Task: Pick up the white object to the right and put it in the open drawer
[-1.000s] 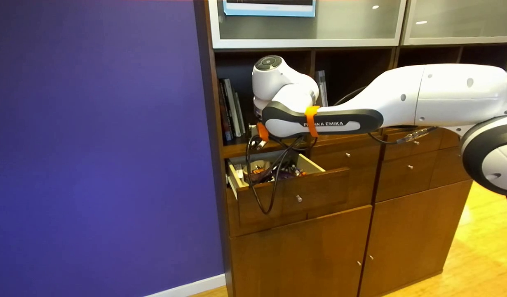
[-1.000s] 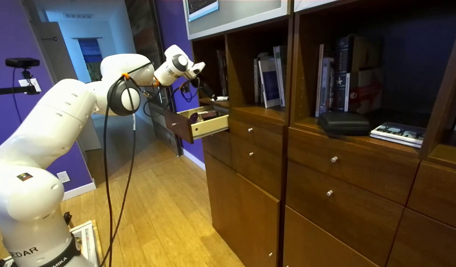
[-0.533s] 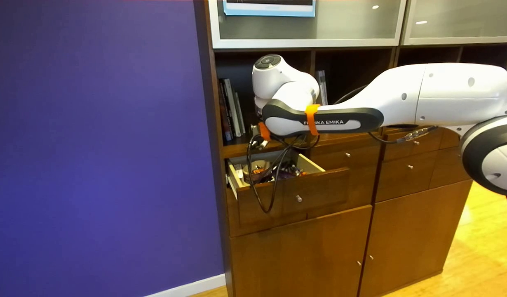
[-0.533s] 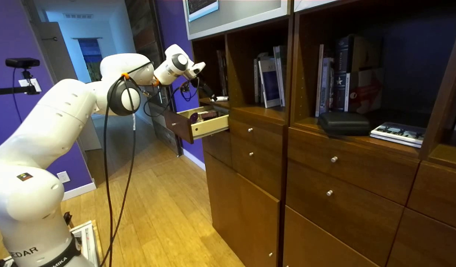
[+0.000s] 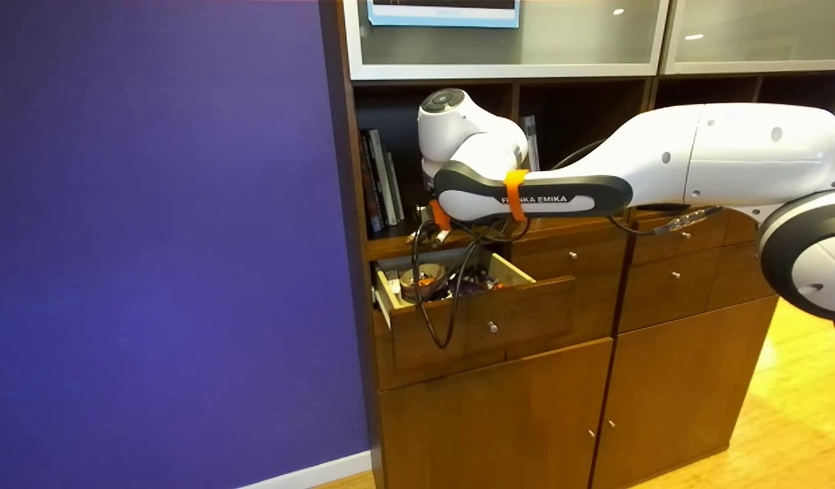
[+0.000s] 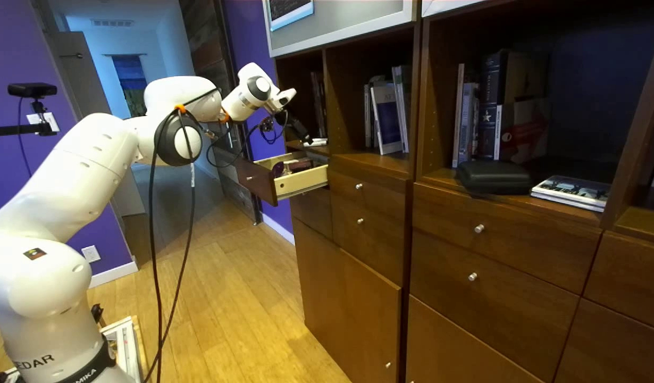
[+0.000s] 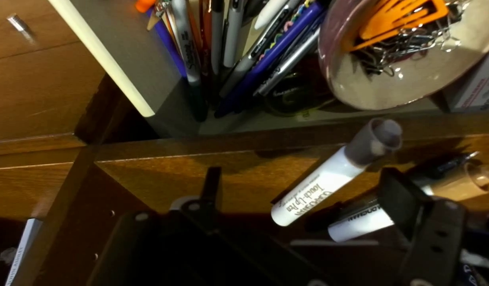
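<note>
Wrist view | gripper (image 7: 302, 174) fingers spread wide apart | grey-capped white pen (image 7: 328, 180) seen between them on wooden shelf (image 7: 161, 172), cap pointed toward 2 o'clock | tan-capped pen (image 7: 361, 224), partly hidden by one finger, seen at 4 o'clock from it | open drawer (image 7: 104, 57) seen at 12 o'clock
</note>
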